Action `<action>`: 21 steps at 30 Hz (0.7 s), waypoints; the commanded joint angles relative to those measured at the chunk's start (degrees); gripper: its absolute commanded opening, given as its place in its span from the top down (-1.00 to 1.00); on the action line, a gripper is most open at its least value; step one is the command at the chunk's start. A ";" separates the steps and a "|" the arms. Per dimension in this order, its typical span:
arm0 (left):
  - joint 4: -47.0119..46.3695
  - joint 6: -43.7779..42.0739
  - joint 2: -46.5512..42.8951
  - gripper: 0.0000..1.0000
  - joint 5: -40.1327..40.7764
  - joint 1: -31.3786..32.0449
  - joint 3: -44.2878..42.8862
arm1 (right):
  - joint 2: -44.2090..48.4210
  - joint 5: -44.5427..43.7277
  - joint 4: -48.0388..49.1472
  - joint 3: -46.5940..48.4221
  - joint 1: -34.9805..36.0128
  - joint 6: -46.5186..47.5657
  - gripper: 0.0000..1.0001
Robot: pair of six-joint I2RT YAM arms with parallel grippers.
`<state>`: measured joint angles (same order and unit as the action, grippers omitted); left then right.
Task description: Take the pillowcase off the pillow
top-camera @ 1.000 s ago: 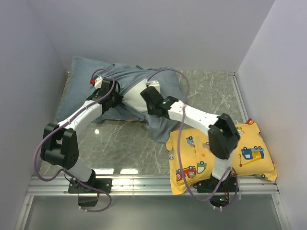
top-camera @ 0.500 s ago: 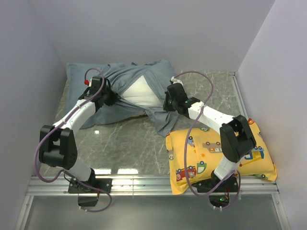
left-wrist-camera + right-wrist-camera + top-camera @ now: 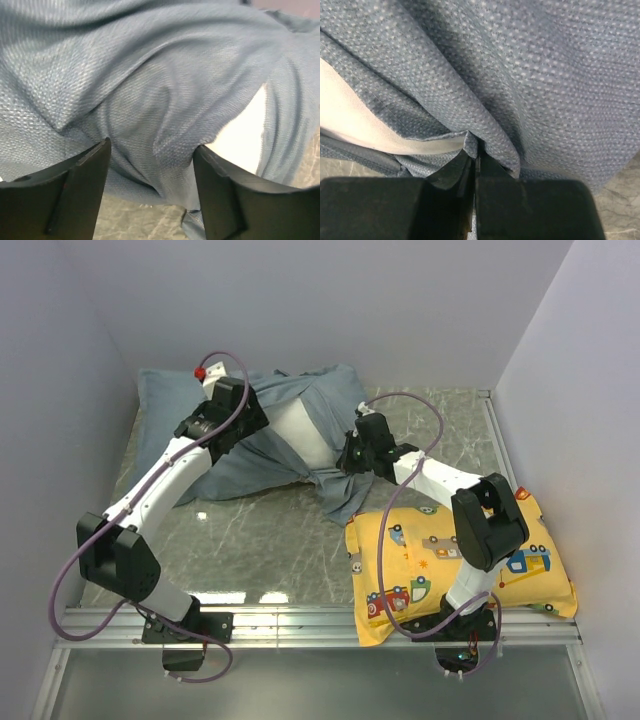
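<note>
Right tool pinches the pillowcase near the yellow pillow; left tool gapes wide over it.

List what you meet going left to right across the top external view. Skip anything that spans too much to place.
left end effector → pillow → right end effector → yellow pillow

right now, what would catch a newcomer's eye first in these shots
The bright yellow vehicle-print pillow at the near right jumps out. Next, the blue pillowcase bunched at the far left, gaping to show the white pillow, with the right fingers pinching a fold.
</note>
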<state>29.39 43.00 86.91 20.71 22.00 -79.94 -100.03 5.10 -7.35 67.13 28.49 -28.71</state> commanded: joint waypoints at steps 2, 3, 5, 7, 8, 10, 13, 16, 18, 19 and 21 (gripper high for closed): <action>3.75 -6.52 -1.57 -0.50 7.76 4.80 -5.48 | 0.54 0.34 -1.61 -1.04 -0.54 0.15 1.00; 3.49 -7.14 -1.66 -0.54 7.77 5.85 -6.62 | 0.62 0.35 -1.70 -0.95 -0.45 0.23 1.00; 3.22 -8.90 -1.75 -0.55 6.80 8.66 -7.77 | 0.89 0.43 -1.78 -0.78 -0.54 -0.21 1.00; 3.57 -10.48 -1.14 -0.58 6.88 11.99 -9.96 | 1.15 0.87 -1.44 -0.69 -0.54 -0.56 1.00; 3.75 -10.92 -0.78 -0.61 7.15 13.23 -10.75 | 1.33 0.96 -1.43 -0.69 -0.45 -0.65 1.00; 3.23 -12.06 0.44 -0.64 6.80 16.13 -11.99 | 1.59 1.14 -1.35 -0.51 -0.63 -1.17 1.00; 1.47 -12.68 3.24 -0.67 5.75 18.42 -11.64 | 1.77 1.66 -0.82 -0.51 -0.63 -2.40 1.00; -3.25 -14.69 6.85 -0.70 3.91 19.13 -9.54 | 1.94 3.67 0.76 -1.21 -0.98 -4.24 1.00; -5.12 -16.01 8.70 -0.72 2.32 19.13 -7.96 | 1.86 5.43 2.25 -1.48 -1.59 -5.30 1.00; -5.91 -17.33 10.63 -0.74 2.32 19.22 -7.34 | 1.85 6.05 2.43 -1.48 -1.77 -6.00 1.00; -7.23 -18.74 13.35 -0.79 3.20 19.22 -6.63 | 1.68 7.72 2.87 -1.22 -2.30 -6.53 1.00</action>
<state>25.67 28.45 96.82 24.71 41.17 -88.12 -99.94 9.58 -5.76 66.59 27.11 -33.15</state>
